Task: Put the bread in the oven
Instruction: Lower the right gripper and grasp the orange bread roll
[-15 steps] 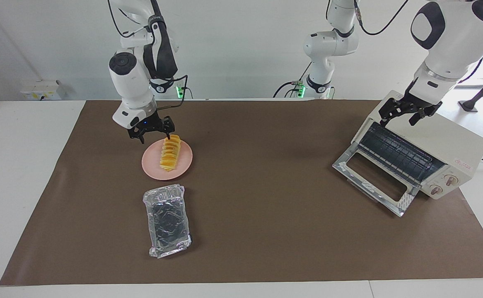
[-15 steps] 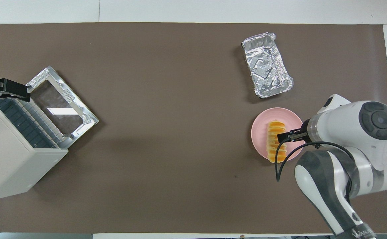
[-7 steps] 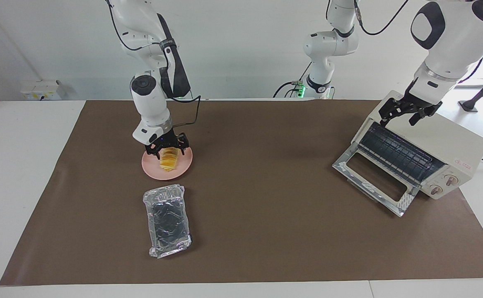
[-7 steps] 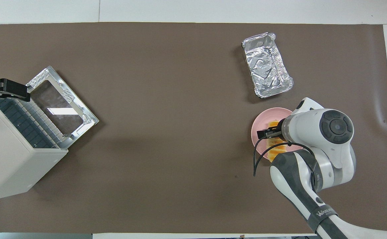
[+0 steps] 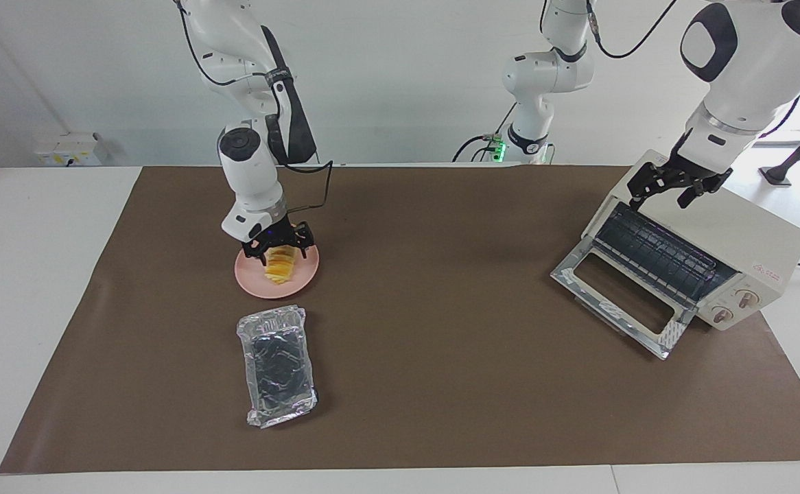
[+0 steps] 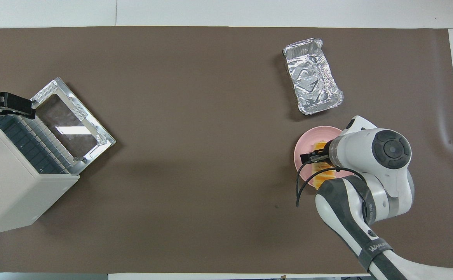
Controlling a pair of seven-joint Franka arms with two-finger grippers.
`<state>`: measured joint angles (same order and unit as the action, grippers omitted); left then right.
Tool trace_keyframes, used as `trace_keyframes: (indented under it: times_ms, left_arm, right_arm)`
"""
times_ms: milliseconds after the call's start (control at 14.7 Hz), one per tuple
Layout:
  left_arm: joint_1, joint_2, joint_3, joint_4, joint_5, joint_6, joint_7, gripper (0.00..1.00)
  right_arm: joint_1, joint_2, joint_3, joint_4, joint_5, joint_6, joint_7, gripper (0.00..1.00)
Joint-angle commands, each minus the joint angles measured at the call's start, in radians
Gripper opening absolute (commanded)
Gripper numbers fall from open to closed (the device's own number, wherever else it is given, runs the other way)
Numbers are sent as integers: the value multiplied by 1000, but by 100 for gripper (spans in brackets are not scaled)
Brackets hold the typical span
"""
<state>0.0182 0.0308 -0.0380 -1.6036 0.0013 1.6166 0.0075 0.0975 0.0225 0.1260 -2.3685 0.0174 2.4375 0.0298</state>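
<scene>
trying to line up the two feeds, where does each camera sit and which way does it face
Facing view: high across the table, looking at the robots; both arms show, right tool at the bread, left tool over the oven.
Overhead view: above the robots' end, looking steeply down; right arm's wrist covers part of the bread, both tools show.
Shared: bread, pink plate, foil tray, oven, half a turn apart.

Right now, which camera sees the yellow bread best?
The facing view: the bread lies on the pink plate under the right gripper. In the overhead view the arm covers part of it.
</scene>
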Motion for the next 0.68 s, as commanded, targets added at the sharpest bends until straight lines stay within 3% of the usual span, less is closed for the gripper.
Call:
trace_keyframes:
  times_ms: [0, 68, 204, 272, 613]
  left_arm:
    - [0, -15, 4, -13, -17, 8, 8, 100]
    - [0, -15, 4, -13, -15, 8, 8, 100]
    - [0, -15, 4, -13, -17, 8, 8, 100]
    - [0, -15, 4, -13, -17, 8, 8, 100]
    - [0, -15, 4, -13, -17, 8, 8, 100]
  right_arm:
    - [-10, 13, 3, -12, 9, 32, 4, 94]
    - [-15, 26, 3, -12, 9, 32, 4, 81]
    - [-16, 42, 3, -11, 9, 34, 15, 8]
    - [-16, 45, 3, -2, 9, 31, 16, 0]
    - [-16, 54, 3, 64, 9, -23, 10, 0]
